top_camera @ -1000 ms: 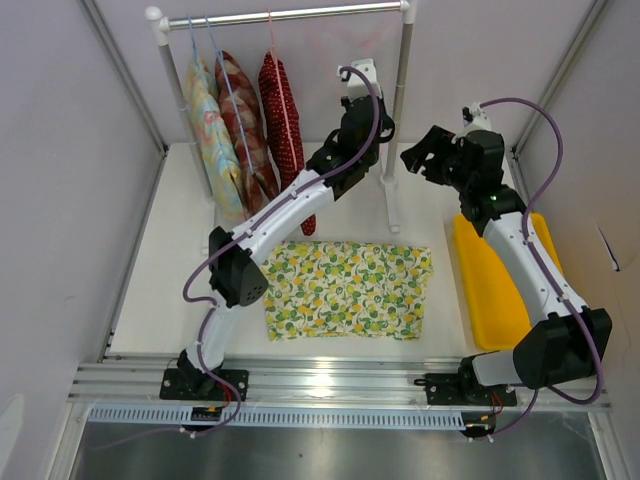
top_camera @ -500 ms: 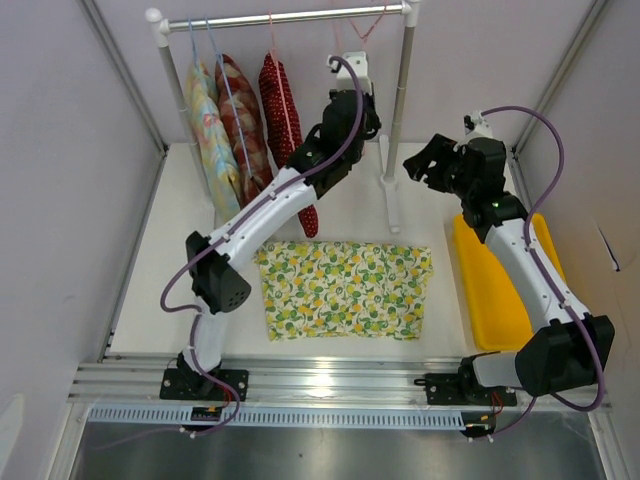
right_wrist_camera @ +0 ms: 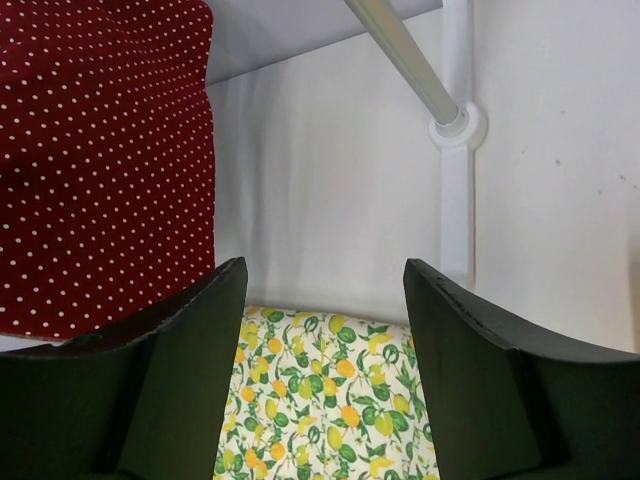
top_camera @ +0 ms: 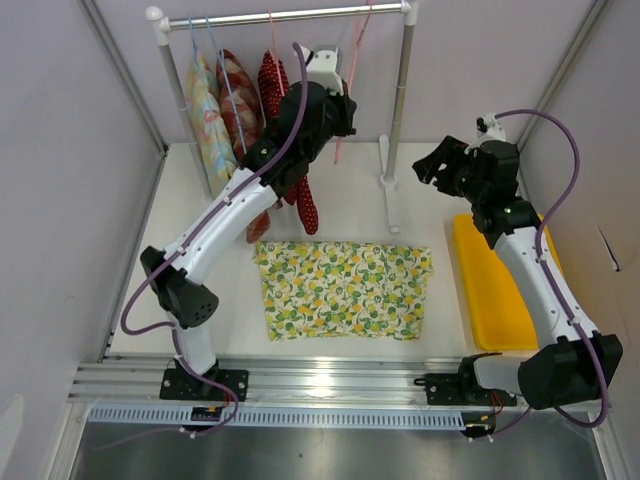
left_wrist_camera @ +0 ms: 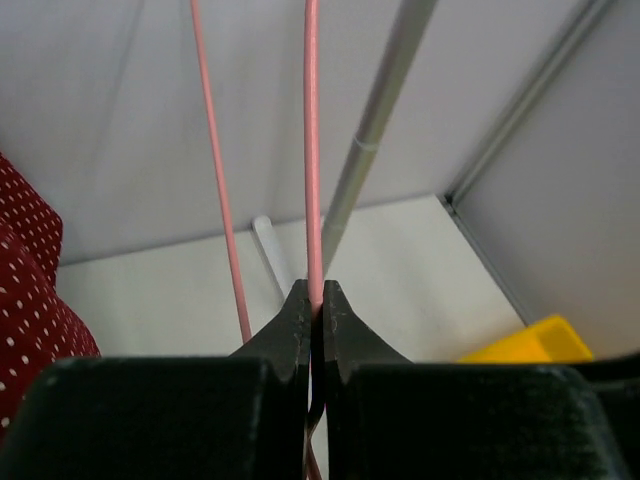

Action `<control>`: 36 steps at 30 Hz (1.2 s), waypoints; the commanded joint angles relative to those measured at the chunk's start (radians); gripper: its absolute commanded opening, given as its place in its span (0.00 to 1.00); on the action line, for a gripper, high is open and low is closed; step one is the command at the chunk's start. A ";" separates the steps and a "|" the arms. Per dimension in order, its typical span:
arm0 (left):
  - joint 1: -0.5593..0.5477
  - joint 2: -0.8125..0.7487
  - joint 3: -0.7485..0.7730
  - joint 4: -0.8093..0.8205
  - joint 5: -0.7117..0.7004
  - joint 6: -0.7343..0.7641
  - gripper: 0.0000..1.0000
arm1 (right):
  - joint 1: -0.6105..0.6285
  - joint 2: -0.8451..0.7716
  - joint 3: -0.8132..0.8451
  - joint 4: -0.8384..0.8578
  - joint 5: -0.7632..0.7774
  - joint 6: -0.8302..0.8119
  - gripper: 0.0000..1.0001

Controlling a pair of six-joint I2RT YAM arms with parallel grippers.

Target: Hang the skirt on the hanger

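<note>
The skirt, white with lemons and green leaves, lies flat on the table in front of the rack. It also shows in the right wrist view. The thin pink hanger is lifted off the rail near its right end. My left gripper is raised by the rail and shut on a pink wire of the hanger; a second pink wire runs to its left. My right gripper is open and empty, held above the table right of the rack pole, and looks down at the skirt's far edge.
The white clothes rack stands at the back, its right pole and foot close to both grippers. A red white-dotted garment, a red patterned one and a pastel floral one hang on it. A yellow tray lies at the right.
My left arm has risen and swung left away from the rail, drawing the pink hanger's wire with it. My right gripper has shifted slightly right and stays open.
</note>
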State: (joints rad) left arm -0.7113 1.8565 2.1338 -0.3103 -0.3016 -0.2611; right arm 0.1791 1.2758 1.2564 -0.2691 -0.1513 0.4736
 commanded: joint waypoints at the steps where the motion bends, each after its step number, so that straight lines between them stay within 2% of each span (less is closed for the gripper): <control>1: -0.001 -0.132 -0.101 -0.030 0.205 -0.009 0.00 | -0.006 -0.062 0.009 -0.057 -0.002 -0.003 0.70; 11: 0.016 -0.390 -0.443 -0.012 0.519 -0.010 0.00 | -0.007 -0.185 -0.009 -0.153 -0.010 -0.047 0.72; 15: 0.021 -0.494 -0.652 0.017 0.684 -0.050 0.00 | -0.003 -0.266 -0.044 -0.186 -0.045 -0.049 0.72; 17: 0.021 -0.562 -0.806 0.089 0.749 -0.088 0.00 | 0.011 -0.332 -0.078 -0.190 -0.085 -0.064 0.74; 22: 0.021 -0.681 -1.070 0.201 0.864 -0.151 0.00 | 0.155 -0.450 -0.133 -0.173 -0.079 -0.093 0.78; 26: 0.021 -0.741 -1.178 0.244 0.888 -0.174 0.00 | 0.327 -0.475 -0.160 -0.160 0.036 -0.125 0.83; 29: 0.021 -0.757 -1.232 0.269 0.907 -0.191 0.00 | 0.440 -0.446 -0.173 -0.134 0.103 -0.132 0.84; 31: 0.019 -0.764 -1.246 0.284 0.924 -0.199 0.00 | 0.526 -0.429 -0.189 -0.125 0.211 -0.135 0.87; 33: 0.018 -0.770 -1.258 0.290 0.930 -0.205 0.00 | 0.568 -0.394 -0.190 -0.114 0.284 -0.138 0.88; 36: 0.004 -0.770 -1.262 0.281 0.938 -0.201 0.00 | 0.606 -0.342 -0.187 -0.081 0.317 -0.133 0.90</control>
State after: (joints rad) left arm -0.6971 1.1183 0.8768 -0.1059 0.5911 -0.4458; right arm 0.7586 0.9005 1.0683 -0.4171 0.0479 0.3611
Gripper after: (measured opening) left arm 0.036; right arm 0.896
